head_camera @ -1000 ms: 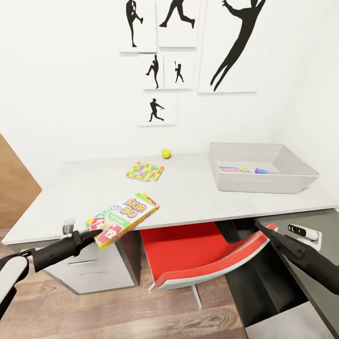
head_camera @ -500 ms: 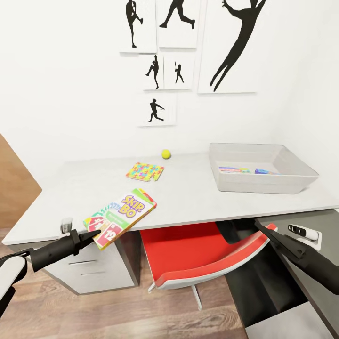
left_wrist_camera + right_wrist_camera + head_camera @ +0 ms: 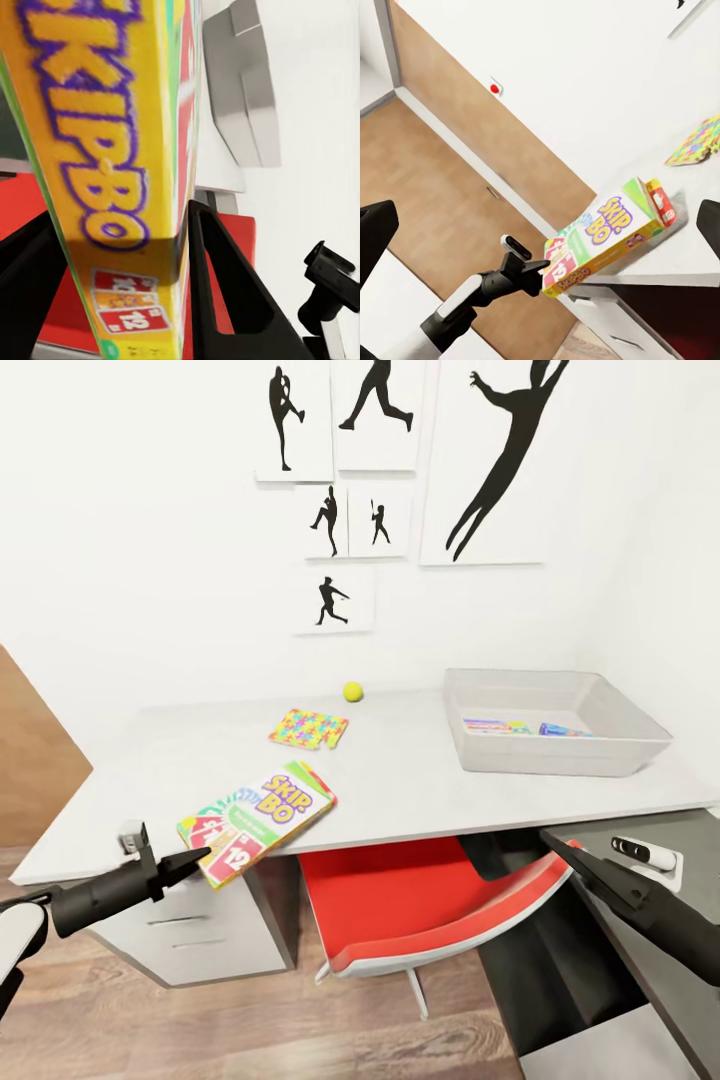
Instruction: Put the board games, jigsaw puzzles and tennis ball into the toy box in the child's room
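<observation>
One Skip-Bo board game (image 3: 258,821), one jigsaw puzzle (image 3: 309,728), one tennis ball (image 3: 352,691), one toy box (image 3: 553,756), one red chair (image 3: 420,910), six silhouette pictures (image 3: 332,600).

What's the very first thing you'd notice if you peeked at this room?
The bright Skip-Bo game box grabs you first: the left hand pinches its corner, so the box pokes out over the near edge of the white table. Next comes the shiny red chair tucked under the table. Farther back lie a colourful jigsaw puzzle and a little tennis ball, with the grey toy box at the right end.
</observation>
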Tool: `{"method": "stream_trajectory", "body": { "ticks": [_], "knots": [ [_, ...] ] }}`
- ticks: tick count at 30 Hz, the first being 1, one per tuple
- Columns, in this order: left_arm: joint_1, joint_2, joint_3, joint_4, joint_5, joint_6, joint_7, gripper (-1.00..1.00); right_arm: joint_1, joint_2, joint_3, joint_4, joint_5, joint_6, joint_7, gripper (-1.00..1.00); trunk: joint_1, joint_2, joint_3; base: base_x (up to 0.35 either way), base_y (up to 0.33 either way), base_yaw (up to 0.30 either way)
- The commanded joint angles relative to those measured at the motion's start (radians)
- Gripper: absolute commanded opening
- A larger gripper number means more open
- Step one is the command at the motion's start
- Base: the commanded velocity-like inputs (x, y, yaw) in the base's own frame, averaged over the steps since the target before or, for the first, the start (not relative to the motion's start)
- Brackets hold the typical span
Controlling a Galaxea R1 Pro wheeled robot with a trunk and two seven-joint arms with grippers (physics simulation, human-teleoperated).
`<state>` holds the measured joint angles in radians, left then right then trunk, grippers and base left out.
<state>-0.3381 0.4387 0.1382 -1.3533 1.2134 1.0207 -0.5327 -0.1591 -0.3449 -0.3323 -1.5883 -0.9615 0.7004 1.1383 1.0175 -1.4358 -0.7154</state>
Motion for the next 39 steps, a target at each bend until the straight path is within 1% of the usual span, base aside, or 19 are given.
{"method": "stream_trajectory", "body": {
  "ticks": [1, 8, 30, 32, 36, 39],
  "knots": [
    [-0.001, 0.000, 0.005, 0.000, -0.004, 0.011, -0.005, -1.00, 0.000, 0.000, 0.000, 0.000, -0.005, 0.007, 0.000, 1.00, -0.004, 0.007, 0.002, 0.000, 0.000, 0.000],
    [-0.002, 0.001, 0.009, -0.001, -0.004, 0.023, -0.005, -1.00, 0.000, 0.000, 0.000, 0.000, -0.005, 0.005, 0.000, 1.00, -0.031, 0.056, 0.024, 0.000, 0.000, 0.000],
    [-0.002, 0.003, 0.002, -0.003, -0.005, 0.026, -0.004, -1.00, 0.000, 0.000, 0.000, 0.001, -0.004, 0.010, -0.023, 1.00, -0.115, 0.210, 0.093, 0.000, 0.000, 0.000],
    [-0.002, 0.003, 0.002, -0.003, -0.005, 0.026, -0.004, -1.00, 0.000, 0.000, 0.000, 0.001, -0.003, 0.012, -0.030, 1.00, -0.123, 0.224, 0.100, 0.000, 0.000, 0.000],
    [-0.003, 0.005, 0.001, -0.003, -0.005, 0.026, -0.004, -1.00, 0.000, 0.000, 0.000, 0.001, -0.004, 0.015, -0.064, 1.00, -0.138, 0.252, 0.112, 0.000, 0.000, -0.013],
    [-0.003, 0.006, 0.000, -0.003, -0.005, 0.026, -0.004, -1.00, 0.000, 0.000, 0.001, 0.000, -0.005, 0.016, -0.080, 1.00, -0.150, 0.273, 0.123, 0.000, 0.000, -0.160]
  ]
}}
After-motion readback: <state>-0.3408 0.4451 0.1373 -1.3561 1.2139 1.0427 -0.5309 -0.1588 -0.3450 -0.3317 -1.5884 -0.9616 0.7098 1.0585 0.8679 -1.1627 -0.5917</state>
